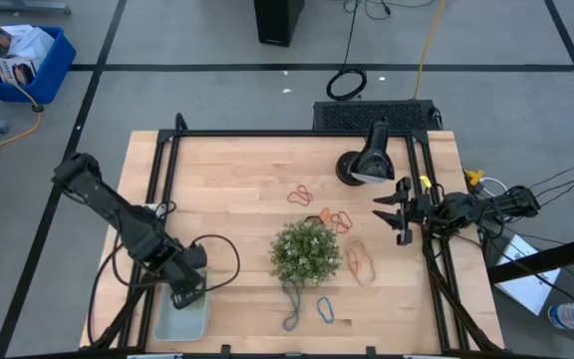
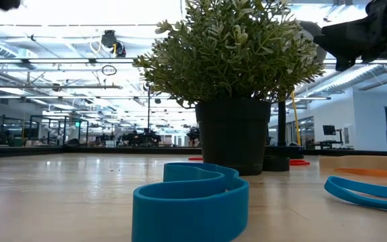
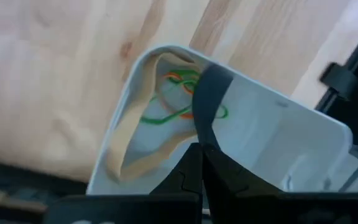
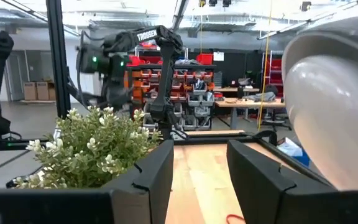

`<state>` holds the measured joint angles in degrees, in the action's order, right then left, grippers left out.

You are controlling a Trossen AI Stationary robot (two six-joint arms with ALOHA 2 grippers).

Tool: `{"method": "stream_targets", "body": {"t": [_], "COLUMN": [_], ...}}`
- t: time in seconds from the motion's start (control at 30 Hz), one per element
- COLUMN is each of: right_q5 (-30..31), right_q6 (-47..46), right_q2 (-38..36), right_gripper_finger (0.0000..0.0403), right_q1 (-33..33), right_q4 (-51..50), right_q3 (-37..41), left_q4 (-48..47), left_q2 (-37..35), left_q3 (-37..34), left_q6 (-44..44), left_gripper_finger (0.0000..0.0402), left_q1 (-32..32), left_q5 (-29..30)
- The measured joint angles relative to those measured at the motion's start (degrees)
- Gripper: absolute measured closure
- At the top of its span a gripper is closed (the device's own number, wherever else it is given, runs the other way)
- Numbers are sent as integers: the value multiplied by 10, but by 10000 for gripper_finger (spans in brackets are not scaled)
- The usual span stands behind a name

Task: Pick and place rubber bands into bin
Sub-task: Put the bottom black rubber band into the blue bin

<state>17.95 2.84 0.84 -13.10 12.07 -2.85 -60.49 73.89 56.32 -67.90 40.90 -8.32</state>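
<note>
**Left gripper over the bin, bands loose around the plant**

We see the left gripper closed, pinching a dark band above the bin at seven o'clock. Rubber bands lie around the central plant. At three o'clock, the right gripper hovers open, empty.

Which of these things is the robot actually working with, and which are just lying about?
Part of the job:
- rubber bands loose on the table
- bin, some bands already inside
- left hand, shut, over the bin
- right hand, open, at the table's right side

Just lying about:
- potted plant
- black lamp
- cable coil on the floor
</note>
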Motion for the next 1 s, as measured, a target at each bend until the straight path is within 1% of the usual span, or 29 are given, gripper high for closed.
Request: {"method": "stream_targets", "body": {"t": [0.17,0.37,0.53,0.67,0.9,1.0], "right_q5": [0,0,0,0,0,0], "right_q6": [-19,-49,-65,-67,-63,-58], "right_q2": [0,0,0,0,0,0], "right_gripper_finger": [257,257,257,257,257,257], "right_q1": [0,0,0,0,0,0], "right_q4": [-8,-12,-29,-42,-42,-42], "right_q3": [0,0,0,0,0,0], "left_q4": [72,82,89,110,120,120], "left_q2": [0,0,0,0,0,0], "left_q3": [-79,-125,-127,-127,-127,-127], "left_q6": [-3,-3,-2,15,39,56], "left_gripper_finger": [377,376,389,392,357,346], "left_q1": [12,17,16,16,16,16], "left_q5": [26,51,95,113,114,101]}}
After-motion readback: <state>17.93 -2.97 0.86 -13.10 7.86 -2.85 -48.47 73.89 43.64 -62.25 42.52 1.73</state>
